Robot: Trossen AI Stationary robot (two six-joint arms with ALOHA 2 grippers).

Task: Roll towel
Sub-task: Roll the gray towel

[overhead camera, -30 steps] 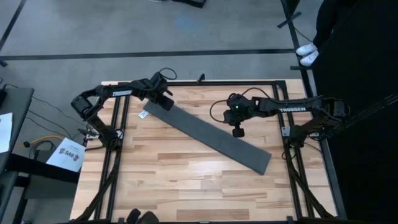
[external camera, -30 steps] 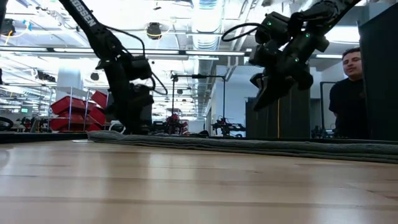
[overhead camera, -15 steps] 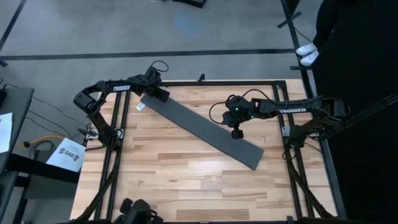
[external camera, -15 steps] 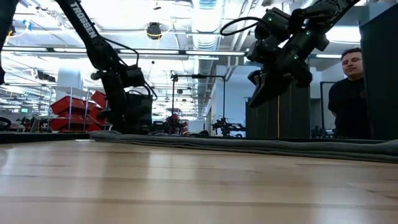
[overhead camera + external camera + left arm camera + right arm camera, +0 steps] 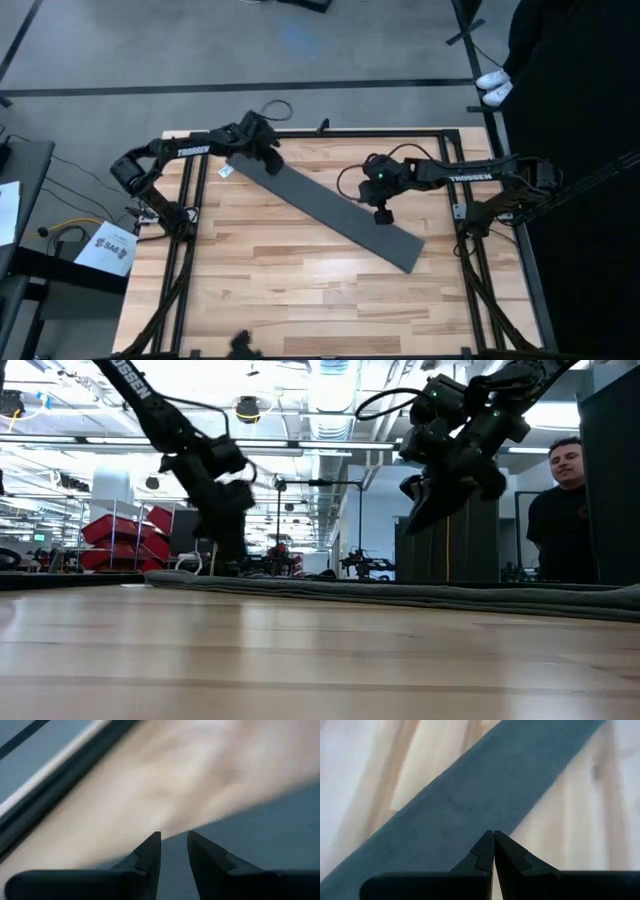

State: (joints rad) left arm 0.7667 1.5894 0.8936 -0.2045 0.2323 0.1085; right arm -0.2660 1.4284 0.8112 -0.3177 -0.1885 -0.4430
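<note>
We find the towel (image 5: 325,207) folded into a long, narrow dark grey strip that lies flat on the wooden table (image 5: 290,290). The strip runs diagonally from the far left area of the table toward the near right. A small white label tag (image 5: 227,171) sits just beside the far left end of the strip.

The left gripper (image 5: 262,141) is positioned at the far left end of the towel. In the left wrist view, its fingers (image 5: 150,852) stand a narrow gap apart, with the grey cloth showing between and beyond them. We see nothing clamped between them. In the low view, this gripper (image 5: 232,525) hangs slightly above the towel's end.

The right gripper (image 5: 381,212) is positioned over the right half of the strip. In the right wrist view, its fingertips (image 5: 494,842) are pressed together with no cloth between them, and the towel (image 5: 485,805) lies below. In the low view, this gripper (image 5: 425,505) is raised clear of the cloth (image 5: 400,594).

A person (image 5: 565,510) stands behind the table on the right of the low view.
</note>
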